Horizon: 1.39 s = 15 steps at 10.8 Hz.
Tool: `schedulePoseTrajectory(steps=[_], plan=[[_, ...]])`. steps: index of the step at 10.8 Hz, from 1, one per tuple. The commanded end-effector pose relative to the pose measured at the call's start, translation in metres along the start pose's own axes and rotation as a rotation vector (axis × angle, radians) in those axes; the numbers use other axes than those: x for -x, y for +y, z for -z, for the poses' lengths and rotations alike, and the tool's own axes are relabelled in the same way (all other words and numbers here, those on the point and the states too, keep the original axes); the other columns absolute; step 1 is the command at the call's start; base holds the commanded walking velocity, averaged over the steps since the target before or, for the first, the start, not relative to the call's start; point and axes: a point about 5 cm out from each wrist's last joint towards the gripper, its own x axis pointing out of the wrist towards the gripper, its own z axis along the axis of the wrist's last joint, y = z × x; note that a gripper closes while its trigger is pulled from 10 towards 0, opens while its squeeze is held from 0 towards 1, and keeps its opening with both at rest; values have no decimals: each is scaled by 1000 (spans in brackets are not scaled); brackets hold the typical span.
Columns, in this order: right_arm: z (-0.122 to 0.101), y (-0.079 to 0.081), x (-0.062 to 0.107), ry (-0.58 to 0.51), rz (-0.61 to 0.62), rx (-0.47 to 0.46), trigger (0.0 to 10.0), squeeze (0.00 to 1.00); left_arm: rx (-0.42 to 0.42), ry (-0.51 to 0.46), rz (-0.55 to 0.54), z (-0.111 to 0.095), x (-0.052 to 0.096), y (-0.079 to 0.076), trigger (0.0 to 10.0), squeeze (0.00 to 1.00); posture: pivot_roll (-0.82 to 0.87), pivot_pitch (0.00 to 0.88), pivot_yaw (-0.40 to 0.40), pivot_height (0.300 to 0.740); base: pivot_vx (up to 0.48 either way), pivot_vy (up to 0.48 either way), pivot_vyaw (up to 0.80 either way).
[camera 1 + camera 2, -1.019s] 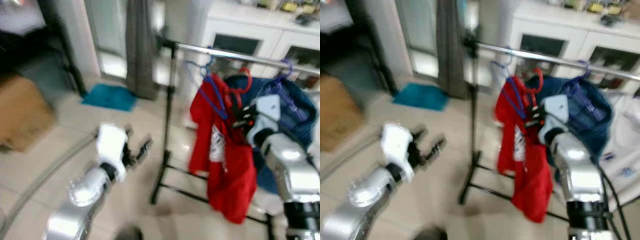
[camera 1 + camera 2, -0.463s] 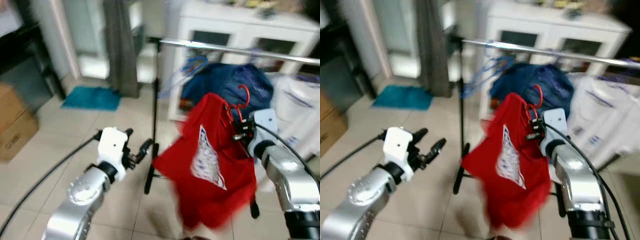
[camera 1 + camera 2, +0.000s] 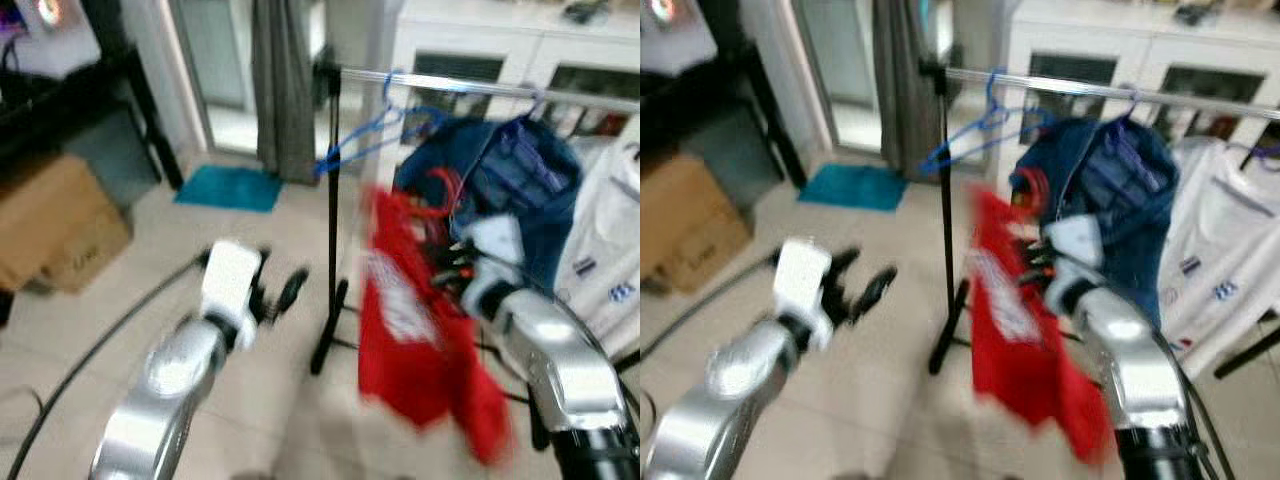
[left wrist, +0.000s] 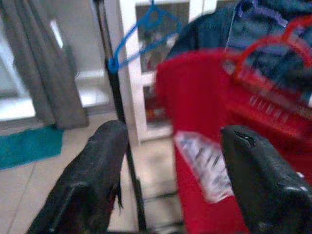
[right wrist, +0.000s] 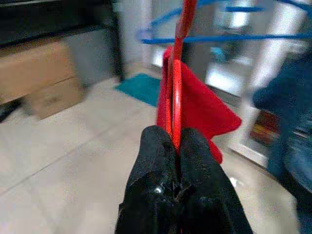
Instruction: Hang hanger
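Now hanging straighter after its outward swing: red shirt on red hanger, pinched by right gripper, still below rail; left gripper spread, empty.

Right gripper pinched closed; left gripper fingers spread.
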Motion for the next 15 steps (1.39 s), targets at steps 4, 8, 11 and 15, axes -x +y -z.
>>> schedulePoseTrajectory(steps=[4, 8, 11, 15], plan=[[-51, 34, 0, -194, -244, 12, 0, 0, -128, 74, -22, 7, -24, 17, 10000, 0, -11, 0, -5, 740, 0, 0, 0], [-65, 59, 0, -243, -379, 16, 0, 0, -113, -85, 15, -16, -53, 10, 10000, 0, -20, 0, -4, 740, 0, 0, 0], [-64, 61, 4, -247, -387, 9, 0, 0, -131, -119, -78, -20, -60, 24, 0, 0, -30, 0, 2, 740, 0, 0, 0], [-61, 58, 6, -245, -350, -5, 0, 0, -122, -172, -81, -22, -61, 21, 0, 0, -51, 0, 23, 740, 0, 0, 0]])
